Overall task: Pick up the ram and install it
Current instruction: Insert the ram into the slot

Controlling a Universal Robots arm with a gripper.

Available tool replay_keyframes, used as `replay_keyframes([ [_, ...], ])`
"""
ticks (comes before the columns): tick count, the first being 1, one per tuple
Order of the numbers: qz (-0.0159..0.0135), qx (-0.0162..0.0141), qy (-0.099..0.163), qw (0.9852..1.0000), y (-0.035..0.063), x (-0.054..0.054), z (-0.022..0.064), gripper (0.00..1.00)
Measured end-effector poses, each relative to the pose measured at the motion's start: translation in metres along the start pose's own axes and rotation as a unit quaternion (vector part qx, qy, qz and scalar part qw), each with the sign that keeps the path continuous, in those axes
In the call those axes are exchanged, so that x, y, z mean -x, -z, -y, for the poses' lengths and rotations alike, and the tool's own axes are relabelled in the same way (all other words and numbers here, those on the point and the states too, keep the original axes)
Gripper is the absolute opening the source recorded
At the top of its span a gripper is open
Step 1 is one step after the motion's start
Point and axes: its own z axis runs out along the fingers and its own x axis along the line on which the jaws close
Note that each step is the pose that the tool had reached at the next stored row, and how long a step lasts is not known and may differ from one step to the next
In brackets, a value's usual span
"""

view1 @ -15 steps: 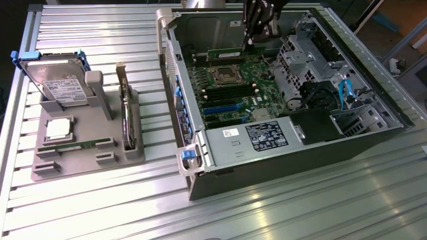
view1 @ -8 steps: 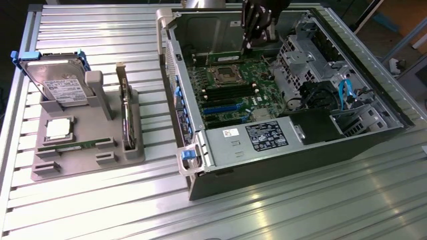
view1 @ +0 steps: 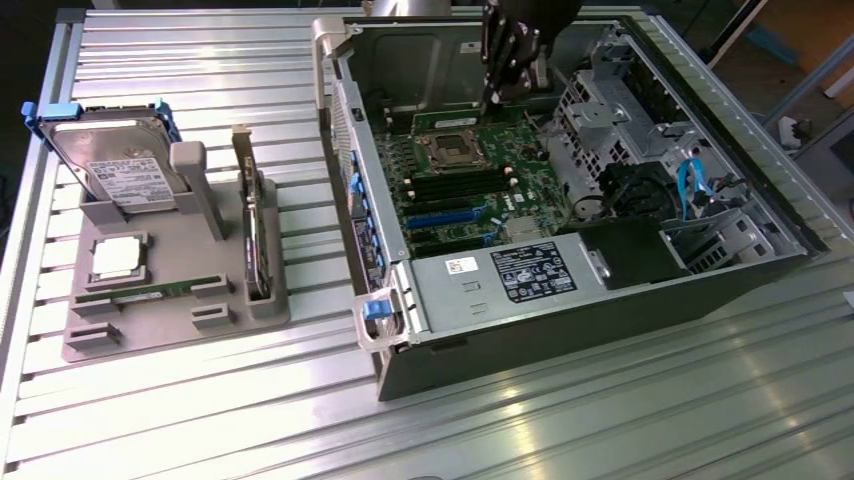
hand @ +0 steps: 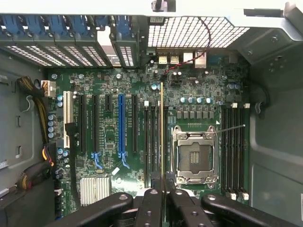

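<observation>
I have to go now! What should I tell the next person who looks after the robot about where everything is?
Gripper: shut on the ram, which it holds on edge.
Where: over the motherboard inside the open computer case. The ram runs along the memory slots beside the CPU socket.
Done: the ram is picked up and is at the case.
Left: the ram is not seated yet. I cannot tell if it touches a slot.
Also: the hard drive stands in the grey holder on the exterior view's left.
</observation>
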Motion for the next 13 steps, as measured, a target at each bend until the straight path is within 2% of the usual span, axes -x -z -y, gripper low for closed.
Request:
replay_keyframes([
  [6, 0.0006, -0.001, -0.022, 0.9998, -0.0034, -0.0001, 0.0005, 0.12],
  [11, 0.0014, -0.0025, -0.057, 0.9984, -0.0067, -0.0002, 0.0006, 0.12],
  [13, 0.0014, -0.0025, -0.058, 0.9983, -0.0071, -0.0002, 0.0006, 0.12],
])
